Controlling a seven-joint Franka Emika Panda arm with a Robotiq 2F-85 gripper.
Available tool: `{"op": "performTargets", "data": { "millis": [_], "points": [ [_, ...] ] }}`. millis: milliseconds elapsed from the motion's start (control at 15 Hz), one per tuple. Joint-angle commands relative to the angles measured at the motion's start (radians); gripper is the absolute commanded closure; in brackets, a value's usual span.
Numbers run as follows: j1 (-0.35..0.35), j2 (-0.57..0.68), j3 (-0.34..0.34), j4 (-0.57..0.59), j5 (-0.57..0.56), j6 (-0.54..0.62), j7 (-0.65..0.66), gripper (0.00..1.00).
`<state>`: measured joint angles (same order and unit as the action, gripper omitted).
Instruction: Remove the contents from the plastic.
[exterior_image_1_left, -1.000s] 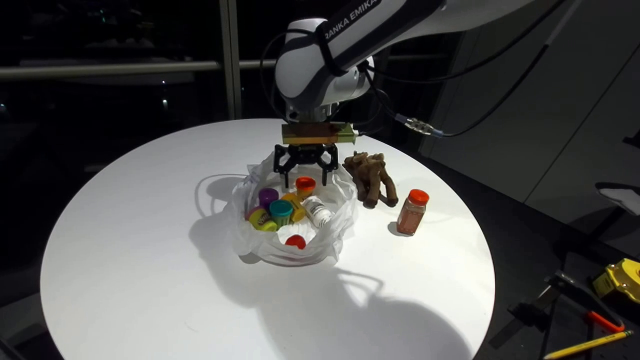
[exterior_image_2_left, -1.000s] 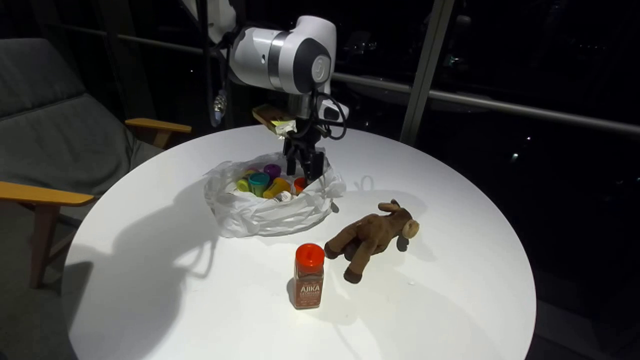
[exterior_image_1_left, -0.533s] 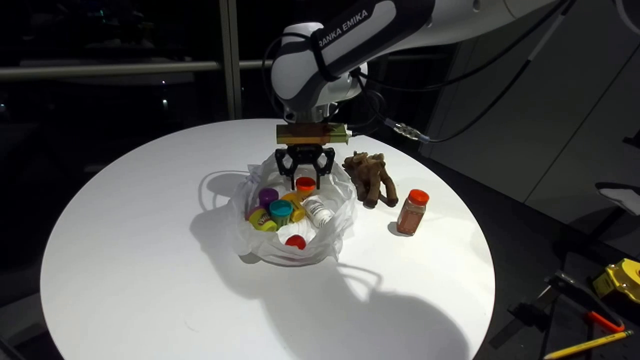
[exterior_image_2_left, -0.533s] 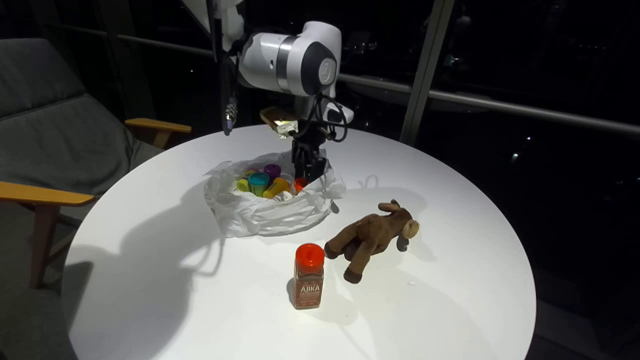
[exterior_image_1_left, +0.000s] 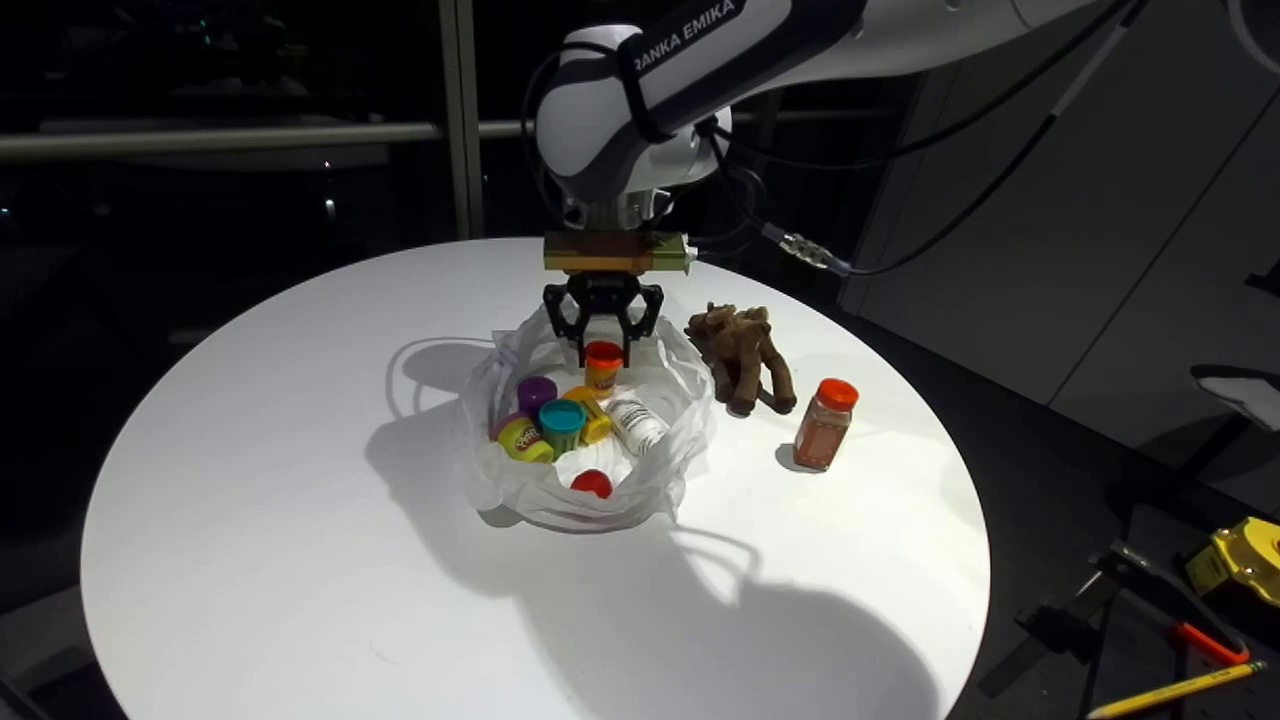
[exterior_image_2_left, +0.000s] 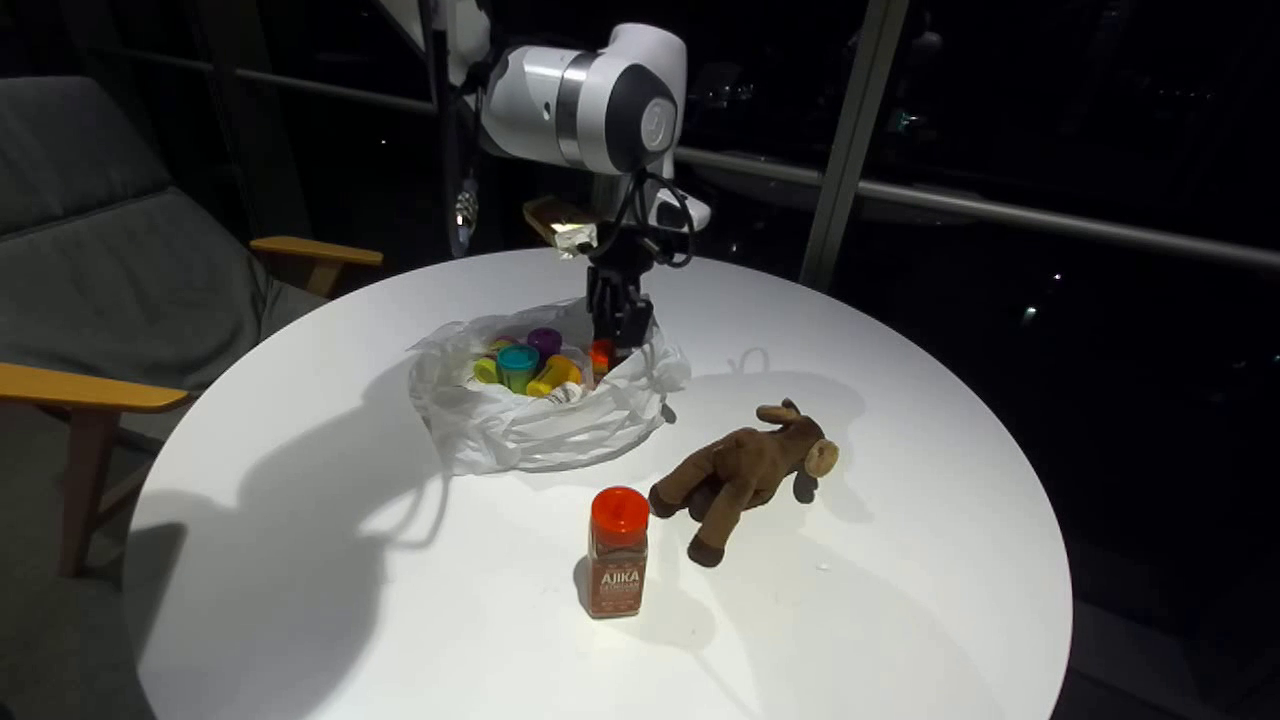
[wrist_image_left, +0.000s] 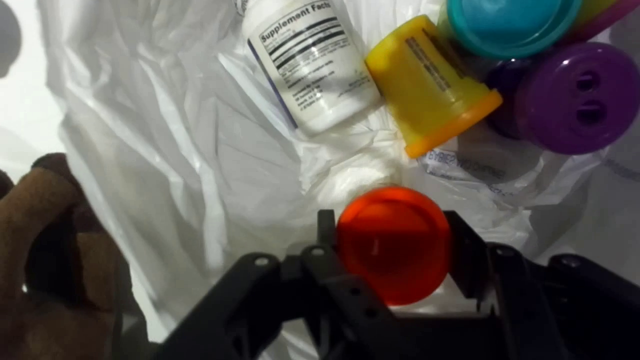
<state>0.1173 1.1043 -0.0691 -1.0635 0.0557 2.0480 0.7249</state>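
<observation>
Seven things, at least, are in the white plastic bag (exterior_image_2_left: 545, 440) right now, and one of them is in the robot's grip. The gripper (exterior_image_1_left: 604, 358) is down inside the bag's opening, with a finger pressed to either side of an orange-red-lidded tub (exterior_image_1_left: 602, 378), which is pretty much upright. Can't tell if the tub's bottom is touching the bag.

Also in the bag: a purple tub (exterior_image_1_left: 537, 393), a teal-lidded tub (exterior_image_1_left: 562, 428), a yellow-green tub (exterior_image_1_left: 524, 440) that's tilted, a yellow tub (wrist_image_left: 425, 80) with an orange lid, tipped over, and a white supplement bottle (wrist_image_left: 312, 70), also tipped. Something red (exterior_image_1_left: 591, 484) pokes up by the bag's rim, partly hidden.

Outside the bag, on the round white desk (exterior_image_1_left: 300, 560), a brown animal figure (exterior_image_2_left: 745, 468) lies near it, and a red-capped AJIKA jar (exterior_image_2_left: 617, 565) stands a bit farther from it. Gray chair (exterior_image_2_left: 120, 250)'s well apart from the bag, past the desk edge.
</observation>
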Motion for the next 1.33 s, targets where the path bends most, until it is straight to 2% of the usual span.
{"op": "performTargets", "data": {
  "millis": [0, 467, 600, 1000, 1267],
  "points": [
    [-0.002, -0.209, 0.015, -0.216, 0.007, 0.046, -0.048, 0.72],
    [0.03, -0.433, 0.001, -0.513, -0.046, 0.008, -0.211, 0.72],
    [0.051, -0.487, -0.007, -0.615, -0.083, 0.045, -0.229, 0.72],
    [0.13, -0.624, -0.009, -0.924, -0.241, 0.18, -0.176, 0.72],
    [0.193, -0.708, -0.013, -1.149, -0.346, 0.309, -0.076, 0.72]
  ]
}}
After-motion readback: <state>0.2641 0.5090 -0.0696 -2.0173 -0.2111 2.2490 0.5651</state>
